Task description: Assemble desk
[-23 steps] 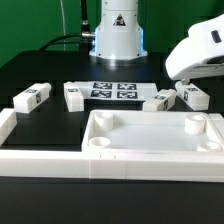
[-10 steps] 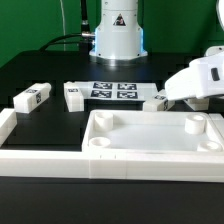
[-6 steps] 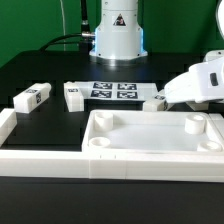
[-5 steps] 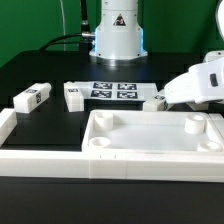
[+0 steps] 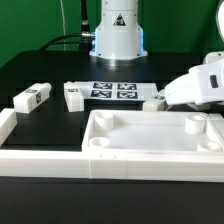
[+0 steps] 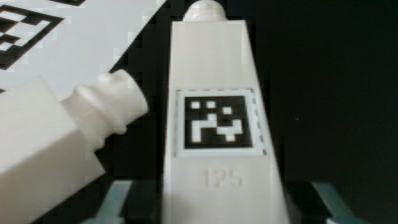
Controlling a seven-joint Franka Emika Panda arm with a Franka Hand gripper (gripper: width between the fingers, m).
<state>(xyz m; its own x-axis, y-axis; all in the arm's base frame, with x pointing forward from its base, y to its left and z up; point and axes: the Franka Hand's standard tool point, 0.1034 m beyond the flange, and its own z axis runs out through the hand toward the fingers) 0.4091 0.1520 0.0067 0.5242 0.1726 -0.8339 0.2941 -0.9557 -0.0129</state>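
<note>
Matte black covers the surface (image 5: 60, 75), with a green backdrop behind it and the robot's glossy white base (image 5: 116, 35) at twelve o'clock in the exterior view. At five o'clock, behind the near barrier wall, lies the tabletop (image 5: 150, 135), a smooth white plastic rectangle with a raised rim and round sockets in its corners. A long, low white barrier wall (image 5: 40, 160) runs along the near edge and turns a corner at nine o'clock. The marker board (image 5: 112, 90), thin and flat with printed tags, lies just past the centre toward twelve. Two short square-section legs rest on the black: the left leg (image 5: 32, 97) at ten o'clock and the middle leg (image 5: 72, 95) just beside the board. At three o'clock the rounded white arm (image 5: 200, 85) hangs low and hides its own fingers. A leg beside the arm (image 5: 156, 101) peeks out.

From the wrist view, the gripper (image 6: 221, 198) straddles the gripped leg (image 6: 217, 60), a long white square bar that narrows to a rounded tip and carries a black-and-white tag on its upper face. Pale grey fingers (image 6: 125, 200) sit tight against both flanks, pinching it. A neighbour leg (image 6: 45, 140) lies close by at a slant and ends in a round peg.
</note>
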